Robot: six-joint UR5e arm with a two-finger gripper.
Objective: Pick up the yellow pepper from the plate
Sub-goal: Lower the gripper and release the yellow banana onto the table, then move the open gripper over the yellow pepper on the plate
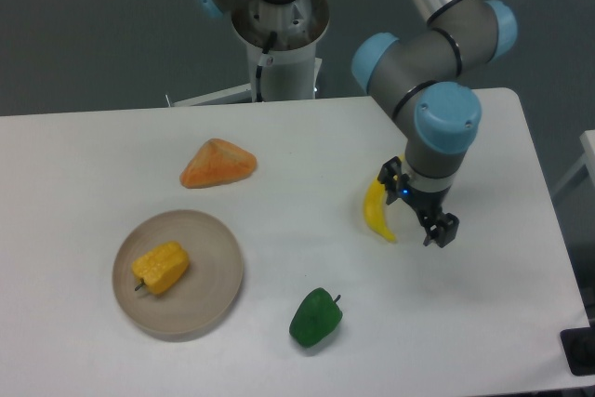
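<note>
The yellow pepper point(161, 268) lies on the left part of the beige round plate point(208, 293) at the table's front left, its dark stem pointing down-left. My gripper point(416, 204) hangs far to the right of it, well above the table beside a banana. Its fingers are spread apart, one by the banana's upper end and one at the lower right, with nothing between them. It is open.
A yellow banana point(376, 215) lies right by the gripper's left finger. A green pepper point(315, 317) sits at the front centre. An orange triangular lump point(218, 164) rests behind the plate. The robot base point(278, 34) stands at the table's far edge.
</note>
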